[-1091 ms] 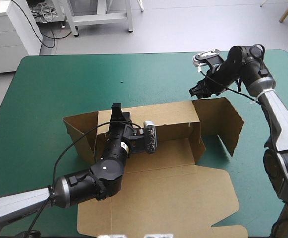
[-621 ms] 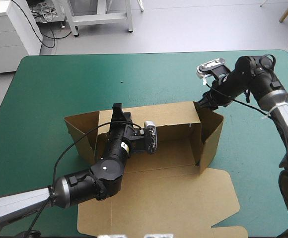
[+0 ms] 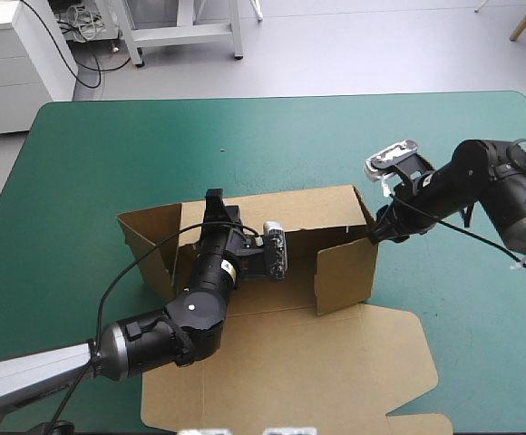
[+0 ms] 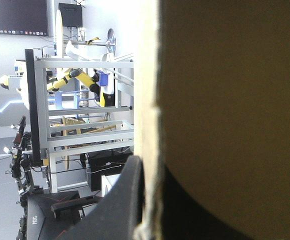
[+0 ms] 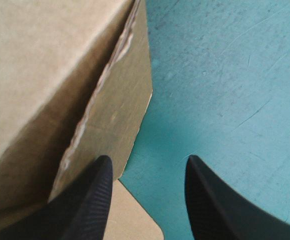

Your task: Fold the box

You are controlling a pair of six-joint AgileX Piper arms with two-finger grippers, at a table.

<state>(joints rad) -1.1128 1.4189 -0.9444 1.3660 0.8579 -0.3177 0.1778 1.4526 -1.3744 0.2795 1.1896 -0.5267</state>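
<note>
Teal-green table (image 3: 100, 145) is largely bare around the work. The brown box (image 3: 295, 213) is set mid-table, nearer the near edge, and is part-raised. Its back wall is stood upright, the right end wall is turned inward, the left flap is splayed toward the left edge, and the lid is laid flat at the near edge. The left gripper (image 3: 213, 201) is pinched on the back wall's top edge. The right gripper (image 5: 147, 167) is held spread at the box's right outer corner, one finger over board, the other over cover.
</note>
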